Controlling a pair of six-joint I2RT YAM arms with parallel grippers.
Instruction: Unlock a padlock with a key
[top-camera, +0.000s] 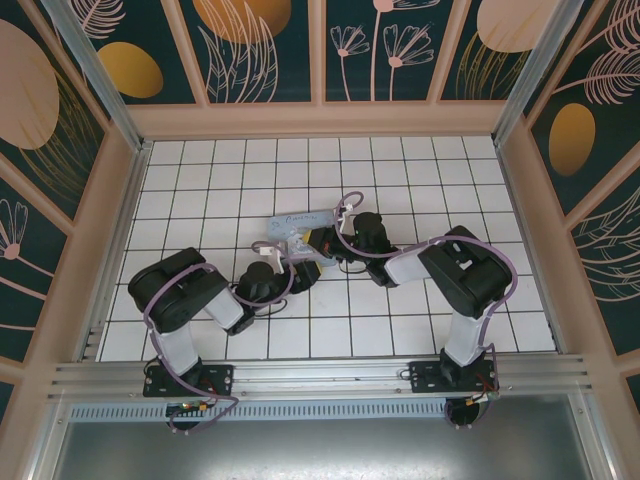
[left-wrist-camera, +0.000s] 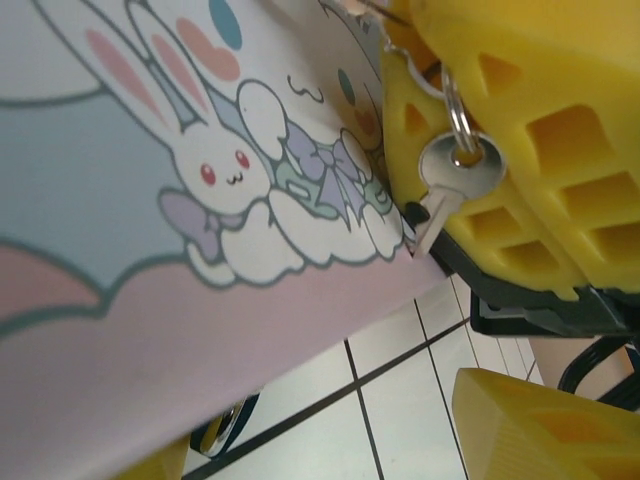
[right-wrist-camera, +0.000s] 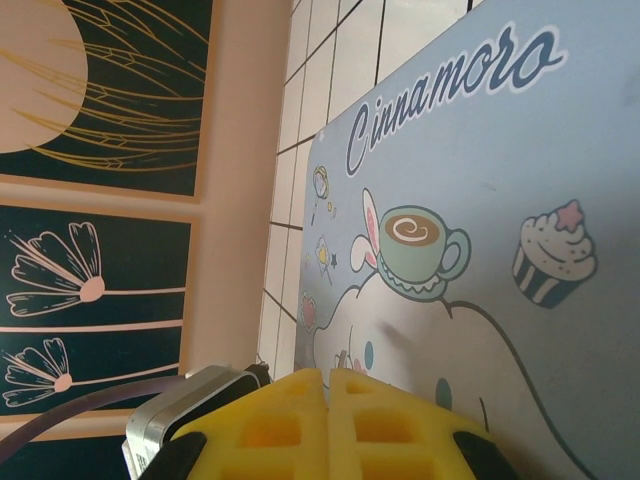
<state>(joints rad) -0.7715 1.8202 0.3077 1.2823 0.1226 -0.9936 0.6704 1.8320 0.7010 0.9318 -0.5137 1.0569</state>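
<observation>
The key (left-wrist-camera: 455, 182) hangs blade-down from a thin ring, just beside the edge of a pastel cartoon tin box (left-wrist-camera: 120, 200). Its tip is near the rim of the box and it is in no lock. The ring runs up into the right fingers (left-wrist-camera: 530, 120), which are pressed tight together, so we judge that they hold the key by its ring and not by its head. The right wrist view shows the same fingers (right-wrist-camera: 318, 412) meeting with no gap, over the printed lid of the box (right-wrist-camera: 500, 200). We cannot pick out the padlock with any certainty. A small shiny curve (left-wrist-camera: 225, 432) low under the box edge may be part of it, but too little of it shows to tell. The left fingers (left-wrist-camera: 535, 420) stand wide apart with bare tiles between them and grip nothing. From above, both arms meet at the box near the middle of the white tiled bench (top-camera: 420, 180). We judge the task to be early: the key is in hand, and steadying the padlock, seating the key and turning it are not yet done.
</observation>
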